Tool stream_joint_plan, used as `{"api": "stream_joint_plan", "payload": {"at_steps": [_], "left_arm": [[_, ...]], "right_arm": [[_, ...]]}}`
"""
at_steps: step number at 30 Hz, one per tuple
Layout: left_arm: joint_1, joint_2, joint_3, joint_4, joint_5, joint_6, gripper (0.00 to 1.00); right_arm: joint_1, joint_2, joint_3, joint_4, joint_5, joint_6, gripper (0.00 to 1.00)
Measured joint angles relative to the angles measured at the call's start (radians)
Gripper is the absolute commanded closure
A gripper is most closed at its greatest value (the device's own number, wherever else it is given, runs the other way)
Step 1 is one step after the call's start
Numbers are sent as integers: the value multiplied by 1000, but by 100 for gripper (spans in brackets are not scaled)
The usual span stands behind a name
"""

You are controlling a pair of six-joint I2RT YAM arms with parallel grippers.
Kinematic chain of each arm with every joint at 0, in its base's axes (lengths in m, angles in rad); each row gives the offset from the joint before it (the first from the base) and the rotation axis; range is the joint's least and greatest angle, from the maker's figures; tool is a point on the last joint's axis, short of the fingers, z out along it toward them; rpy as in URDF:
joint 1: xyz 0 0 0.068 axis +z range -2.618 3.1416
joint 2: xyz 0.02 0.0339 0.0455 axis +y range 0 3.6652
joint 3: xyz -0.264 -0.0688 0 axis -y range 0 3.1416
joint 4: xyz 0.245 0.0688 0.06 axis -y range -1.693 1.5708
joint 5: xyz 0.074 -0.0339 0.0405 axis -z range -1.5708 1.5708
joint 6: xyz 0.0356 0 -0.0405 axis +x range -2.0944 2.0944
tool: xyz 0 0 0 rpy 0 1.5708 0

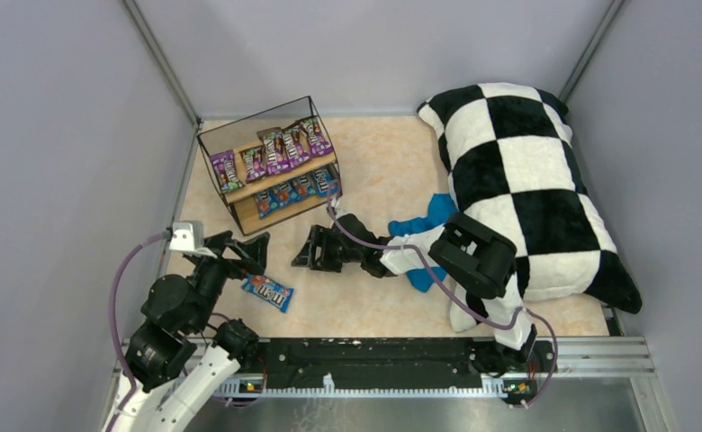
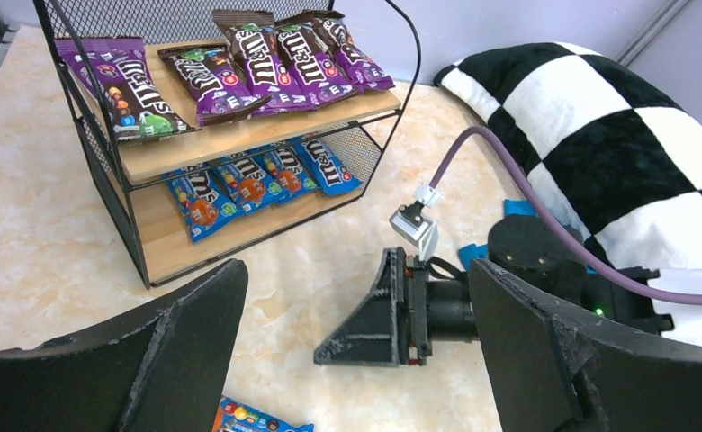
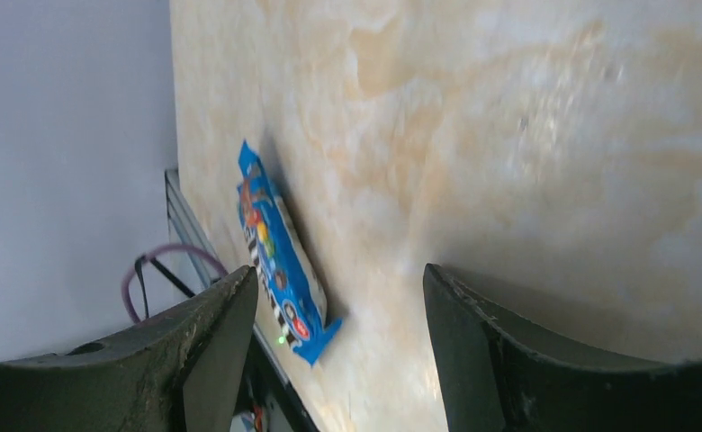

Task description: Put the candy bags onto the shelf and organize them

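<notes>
shelf [image 1: 248,214]: purple above, blue below | loose blue candy bag [image 1: 267,292] lies on table [image 1: 374,306] | left pincer [image 1: 237,256] spread wide high above table | right pincer [image 1: 304,252] spread, empty, likely for pickup

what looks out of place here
One blue candy bag lies alone on the table near the right gripper, while the other bags sit in rows on the shelf. A blue cloth is bunched against the pillow.
</notes>
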Motion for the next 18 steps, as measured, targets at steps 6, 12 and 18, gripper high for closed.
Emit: {"api": "stream_joint_plan", "payload": {"at_steps": [6,12,18], "left_arm": [[0,2,0,-1,-1,0,1],[0,2,0,-1,-2,0,1],[0,2,0,-1,-2,0,1]], "right_arm": [[56,-32,-67,29,-65,24,37],[137,-8,-69,55,-61,175,43],[143,4,-76,56,-21,280,45]]}}
